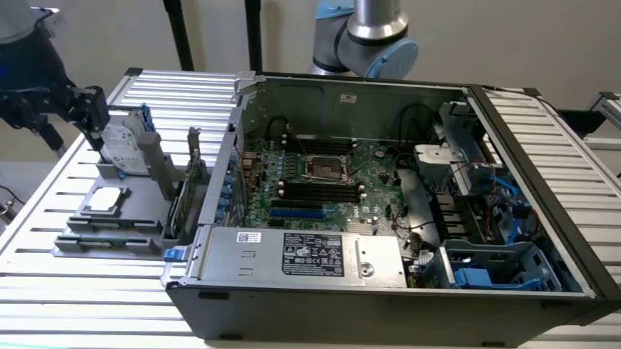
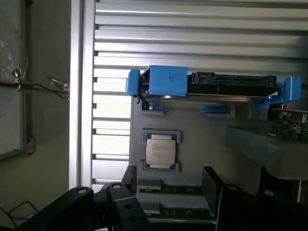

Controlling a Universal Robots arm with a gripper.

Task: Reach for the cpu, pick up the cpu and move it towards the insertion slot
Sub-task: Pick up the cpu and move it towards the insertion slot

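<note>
Wrist view: gripper (image 2: 169,175) jaws spread wide, holding nothing. The cpu (image 2: 161,150) lies flat in a grey holder (image 2: 197,154) just ahead of the fingertips, untouched. Exterior view: insertion slot (image 1: 327,167) sits well apart from the gripper, inside the open computer case (image 1: 388,313).

The cpu (image 2: 160,150) has a silver-grey top with a pale rim, on a grey tray (image 2: 192,130) beside a hard drive (image 2: 226,85) with blue rails; the gripper (image 2: 169,173) is black. In the dark grey computer case (image 1: 388,305) the circuit board (image 1: 379,171) is green, the insertion slot (image 1: 325,167) has a silver frame and dark centre, and the memory slots (image 1: 315,193) are black and blue. The table (image 1: 58,305) shows silver slats striped with dark gaps.
</note>
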